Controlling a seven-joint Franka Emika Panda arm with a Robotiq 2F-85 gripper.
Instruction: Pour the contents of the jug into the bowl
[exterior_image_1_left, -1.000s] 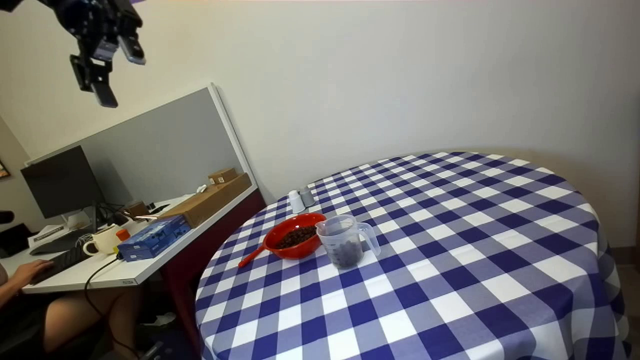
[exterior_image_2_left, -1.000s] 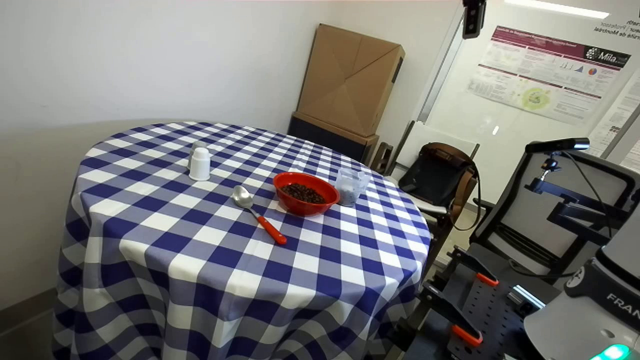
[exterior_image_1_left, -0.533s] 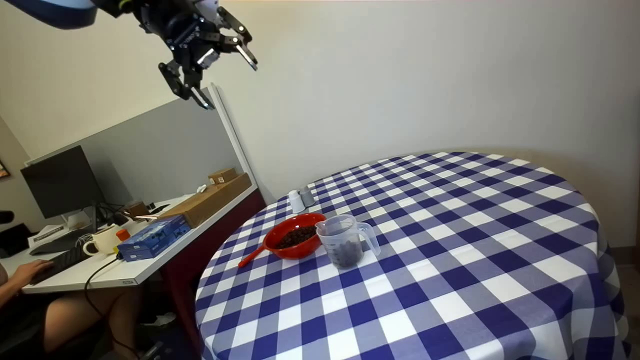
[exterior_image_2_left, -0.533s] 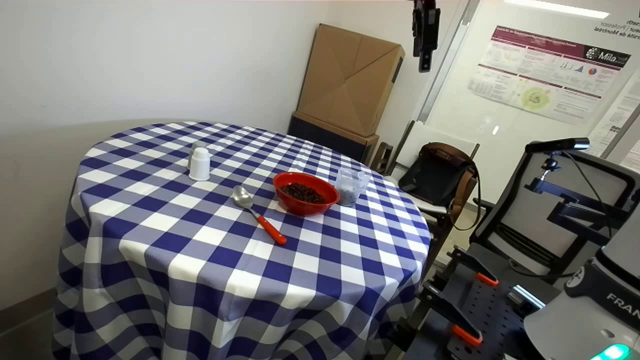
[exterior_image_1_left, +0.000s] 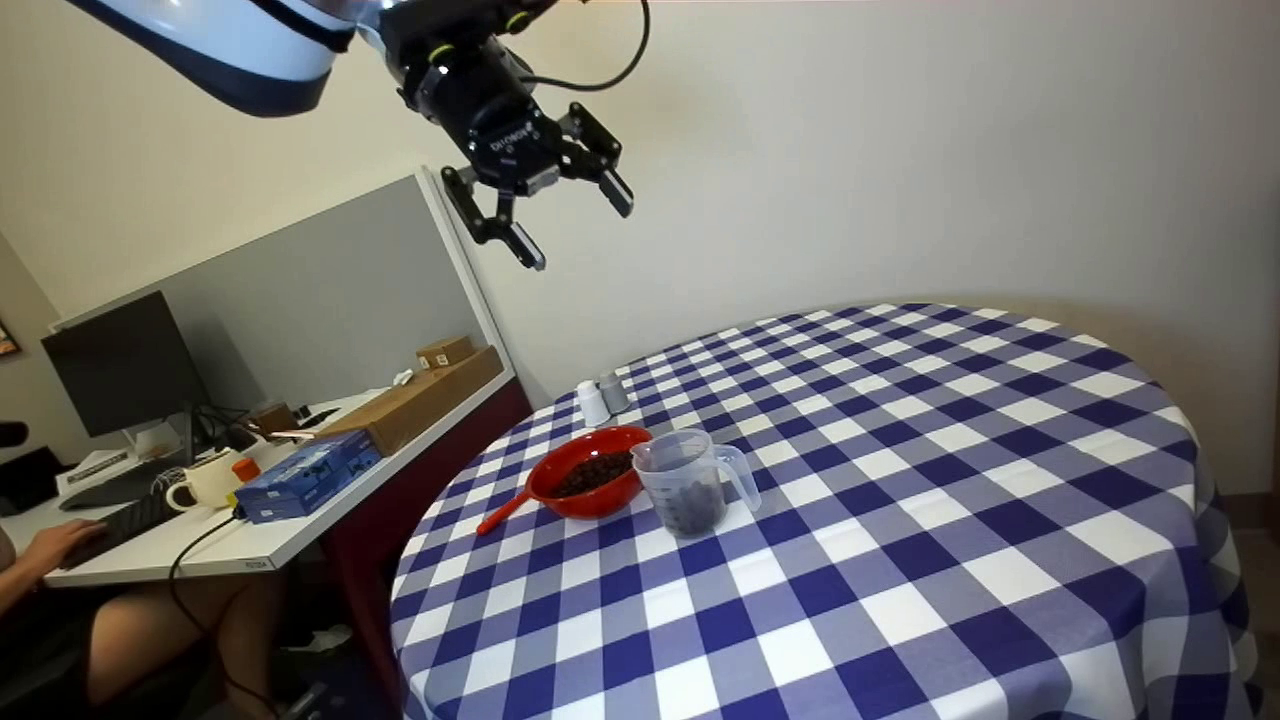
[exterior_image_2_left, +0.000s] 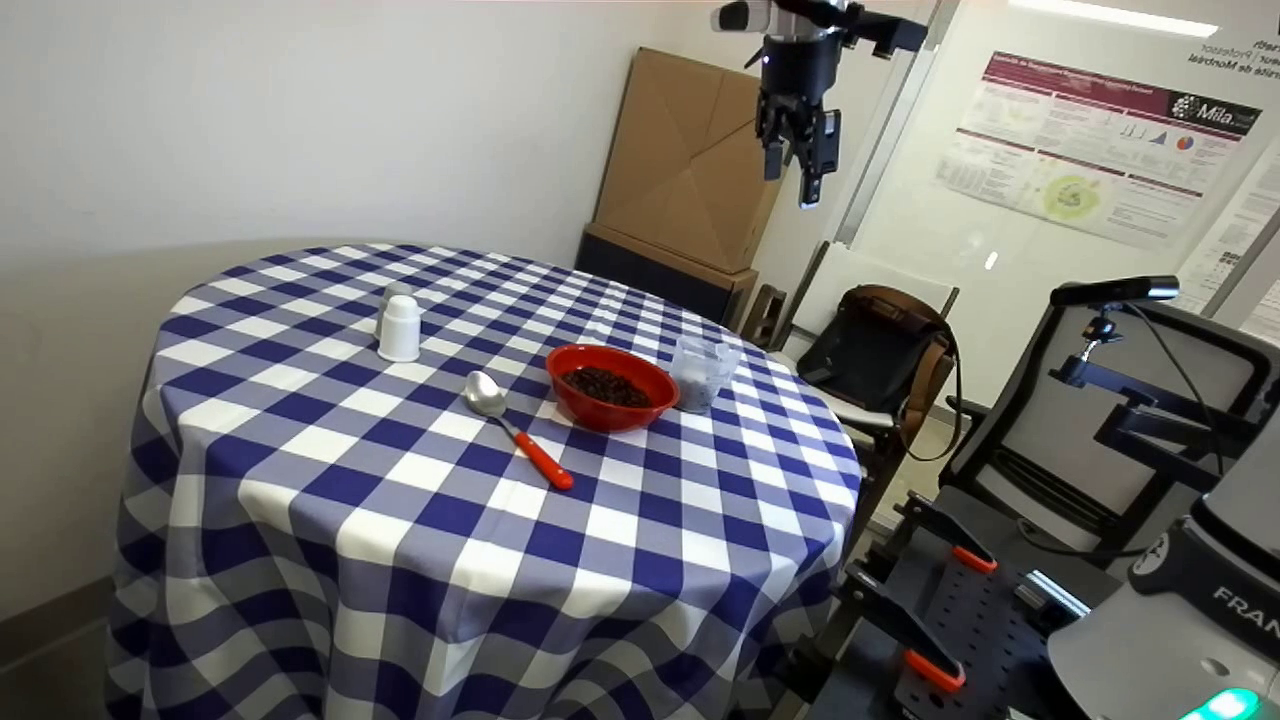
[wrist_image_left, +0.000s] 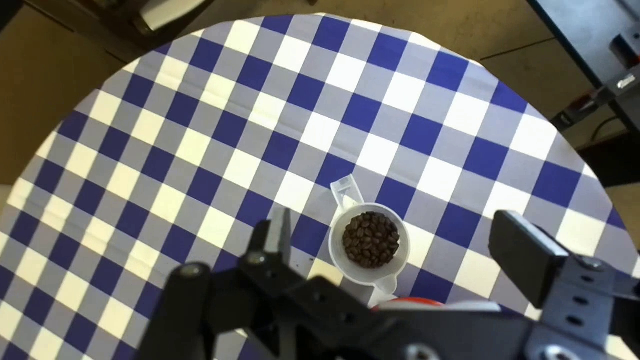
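Note:
The jug (exterior_image_1_left: 665, 465) is a clear cup with a handle and dark beans inside. It stands upright on the checked tablecloth, also visible in an exterior view (exterior_image_2_left: 692, 362). In the wrist view the jug (wrist_image_left: 357, 272) lies between and beyond the fingers, handle upward, spout toward the bowl. The red bowl (exterior_image_1_left: 590, 508) holds dark beans and stands beside the jug; it also shows in an exterior view (exterior_image_2_left: 605, 412). In the wrist view only a sliver of the bowl's rim (wrist_image_left: 417, 300) shows. My gripper (exterior_image_1_left: 582, 237) is open and empty, high above the table, also seen in an exterior view (exterior_image_2_left: 792, 187).
A spoon with a red handle (exterior_image_2_left: 545, 462) lies beside the bowl. A white shaker (exterior_image_2_left: 400, 330) and a grey one (exterior_image_1_left: 615, 393) stand farther off. A desk with a blue box (exterior_image_1_left: 310, 475) adjoins the table; a chair with a bag (exterior_image_2_left: 865, 350) stands behind.
My gripper has come down and across toward the space above the bowl and jug, and more of the arm is in view. The jug, bowl and spoon have not moved.

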